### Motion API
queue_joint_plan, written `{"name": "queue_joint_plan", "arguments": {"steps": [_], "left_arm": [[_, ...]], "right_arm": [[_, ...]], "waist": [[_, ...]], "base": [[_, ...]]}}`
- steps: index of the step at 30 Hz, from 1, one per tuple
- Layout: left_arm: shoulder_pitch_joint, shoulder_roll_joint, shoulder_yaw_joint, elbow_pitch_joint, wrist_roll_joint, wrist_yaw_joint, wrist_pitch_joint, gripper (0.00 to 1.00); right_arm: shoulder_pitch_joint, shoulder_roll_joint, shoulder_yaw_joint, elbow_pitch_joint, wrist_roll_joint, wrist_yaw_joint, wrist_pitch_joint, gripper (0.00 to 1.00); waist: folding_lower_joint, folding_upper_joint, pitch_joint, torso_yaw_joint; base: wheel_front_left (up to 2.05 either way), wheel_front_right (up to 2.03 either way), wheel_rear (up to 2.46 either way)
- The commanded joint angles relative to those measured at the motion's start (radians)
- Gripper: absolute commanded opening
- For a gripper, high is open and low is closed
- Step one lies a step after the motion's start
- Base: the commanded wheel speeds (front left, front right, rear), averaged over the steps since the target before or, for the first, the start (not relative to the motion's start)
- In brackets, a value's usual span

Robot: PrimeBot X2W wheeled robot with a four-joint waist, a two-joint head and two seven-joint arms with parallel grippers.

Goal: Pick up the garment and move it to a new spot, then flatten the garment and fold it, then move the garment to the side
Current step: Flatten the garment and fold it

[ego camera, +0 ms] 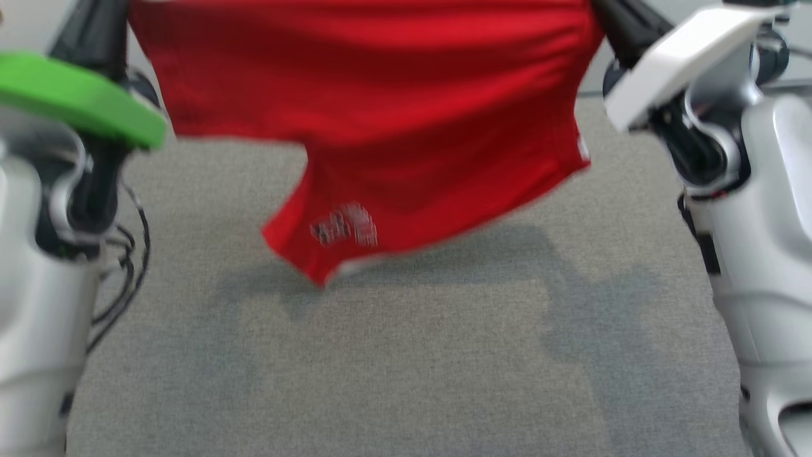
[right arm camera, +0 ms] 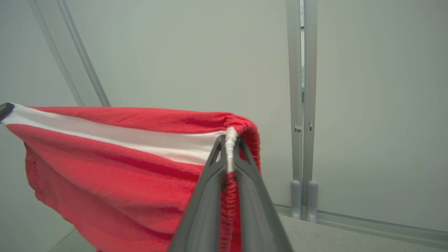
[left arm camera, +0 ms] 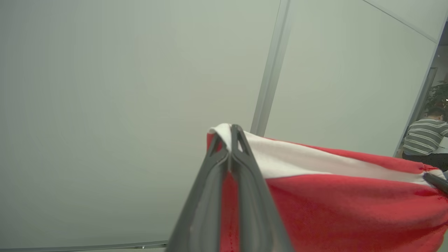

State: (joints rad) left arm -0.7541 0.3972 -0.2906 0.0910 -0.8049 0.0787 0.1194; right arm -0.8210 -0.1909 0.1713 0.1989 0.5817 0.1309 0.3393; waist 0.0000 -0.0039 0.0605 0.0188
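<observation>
Grey table (ego camera: 406, 368), red garment (ego camera: 380, 95) aloft, pinched by left tool (left arm camera: 231, 134), right tool (right arm camera: 229, 141)

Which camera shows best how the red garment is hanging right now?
Head view: the garment hangs spread wide above the grey surface. The wrist views show its white-banded edge pinched by the left gripper and right gripper.

Flat grey textile-covered surface (ego camera: 406, 381)

Head camera looks down at the table (ego camera: 406, 368); both wrist cameras, close, share the garment (right arm camera: 105, 175).
</observation>
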Motion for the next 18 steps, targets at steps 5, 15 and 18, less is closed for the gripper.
{"name": "queue_joint_plan", "arguments": {"steps": [5, 15, 18], "left_arm": [[-0.228, -0.038, 0.02, 0.182, 0.044, -0.035, -0.103, 0.0], [-0.146, -0.146, -0.029, 0.316, 0.028, -0.145, -0.292, 0.0], [-0.02, -0.16, -0.04, 0.294, 0.017, -0.158, -0.335, 0.0]], "right_arm": [[-0.215, 0.001, 0.029, 0.223, -0.125, -0.001, -0.205, 0.0], [-0.214, -0.05, 0.256, 0.477, -0.056, -0.001, -0.496, 0.0], [-0.128, -0.089, 0.332, 0.472, 0.023, -0.001, -0.545, 0.0]], "waist": [[0.0, 0.0039, 0.112, 0.037], [0.0, 0.0039, 0.194, 0.085], [0.0, 0.0039, 0.202, 0.088]], "base": [[0.0, 0.0, 0.0], [0.0, 0.0, 0.0], [0.0, 0.0, 0.0]]}}
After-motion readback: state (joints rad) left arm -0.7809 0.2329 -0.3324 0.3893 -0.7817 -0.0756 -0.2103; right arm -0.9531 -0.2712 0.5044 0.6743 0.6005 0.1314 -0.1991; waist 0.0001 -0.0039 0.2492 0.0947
